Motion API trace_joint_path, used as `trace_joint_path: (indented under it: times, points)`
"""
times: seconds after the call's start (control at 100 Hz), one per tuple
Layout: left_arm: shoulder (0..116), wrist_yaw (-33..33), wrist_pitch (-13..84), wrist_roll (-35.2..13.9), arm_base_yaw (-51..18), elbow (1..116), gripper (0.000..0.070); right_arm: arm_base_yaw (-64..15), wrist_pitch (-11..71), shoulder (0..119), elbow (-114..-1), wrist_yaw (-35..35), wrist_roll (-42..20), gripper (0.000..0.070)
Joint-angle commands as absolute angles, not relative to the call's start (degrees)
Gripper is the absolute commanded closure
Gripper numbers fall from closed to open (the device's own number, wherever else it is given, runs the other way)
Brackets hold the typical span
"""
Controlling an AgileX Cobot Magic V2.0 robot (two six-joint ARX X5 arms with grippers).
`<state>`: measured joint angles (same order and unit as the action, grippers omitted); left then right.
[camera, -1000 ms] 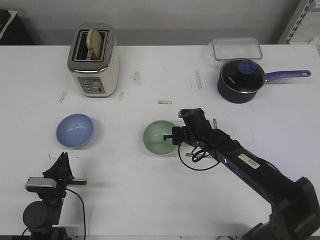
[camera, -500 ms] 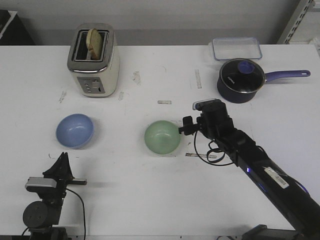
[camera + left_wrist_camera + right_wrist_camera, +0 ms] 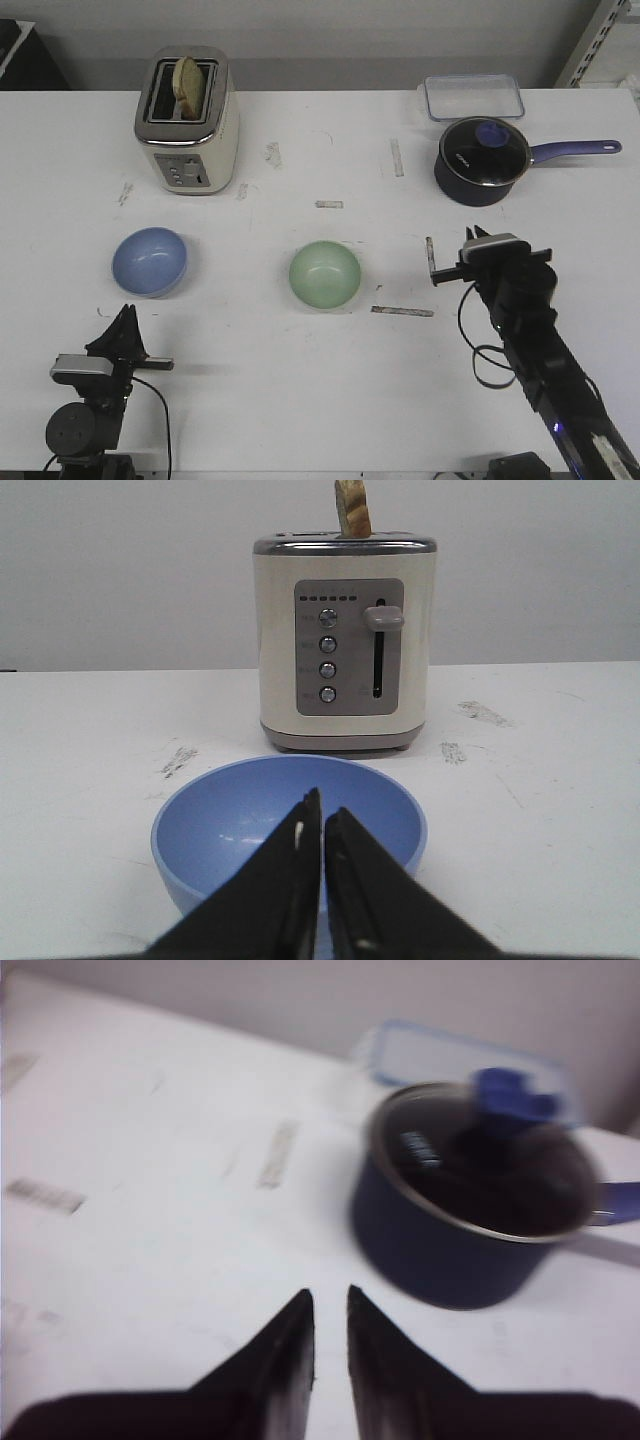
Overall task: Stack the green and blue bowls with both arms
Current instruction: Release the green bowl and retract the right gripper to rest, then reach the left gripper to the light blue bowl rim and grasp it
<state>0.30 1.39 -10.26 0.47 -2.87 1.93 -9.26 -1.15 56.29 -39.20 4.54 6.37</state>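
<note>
Since a second ago the right arm has pulled back from the green bowl, where its end effector sat at the bowl's right rim, and now stands well to the right of it, higher above the worktop; the green bowl has shifted very slightly and sits upright on its own; the blue bowl, the toaster and the left arm have not moved.

Going from the left: the left arm sits low at the front left corner, its left end effector with fingers pressed together, only a hairline gap between them, holding nothing; in its wrist view the tips point at the blue bowl, which rests upright on the worktop just ahead of them, apart from the fingers; behind the bowl stands a cream toaster with a slice of bread sticking up from a slot; the green bowl lies near the middle of the worktop, well apart from the blue one; a strip of tape lies just to its right; the right end effector has its fingers close together with a narrow gap, empty, facing a dark blue saucepan with a glass lid; a clear lidded container sits behind the pan.
</note>
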Motion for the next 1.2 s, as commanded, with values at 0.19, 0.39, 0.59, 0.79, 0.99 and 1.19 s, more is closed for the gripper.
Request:
trace_joint_path:
  times: [0.19,0.39,0.59,0.79,0.99,1.19]
  points:
    - [0.2,1.5,-11.2,0.0,-2.9,0.7,0.0699,-2.2,-6.0,41.4,-26.7,4.5,-2.5,0.0686]
    - [0.2,1.5,-11.2,0.0,-2.9,0.7,0.0699,-1.4,-5.3,29.6,-20.3,4.5,-3.9,0.0687]
    - [0.2,1.5,-11.2,0.0,-2.9,0.7,0.0699,-1.5,5.3,17.6,-19.0,4.3,-3.9,0.0687]
    - [0.2,1.5,-11.2,0.0,-2.9,0.7,0.0699,-1.5,7.3,8.3,-19.0,4.3,-4.0,0.0687]
    - [0.2,1.5,-11.2,0.0,-2.9,0.7,0.0699,-1.5,7.3,3.0,-19.0,4.4,-4.0,0.0686]
    - [0.2,1.5,-11.2,0.0,-2.9,0.7,0.0699,-1.5,5.9,2.5,-19.1,4.5,-4.0,0.0687]
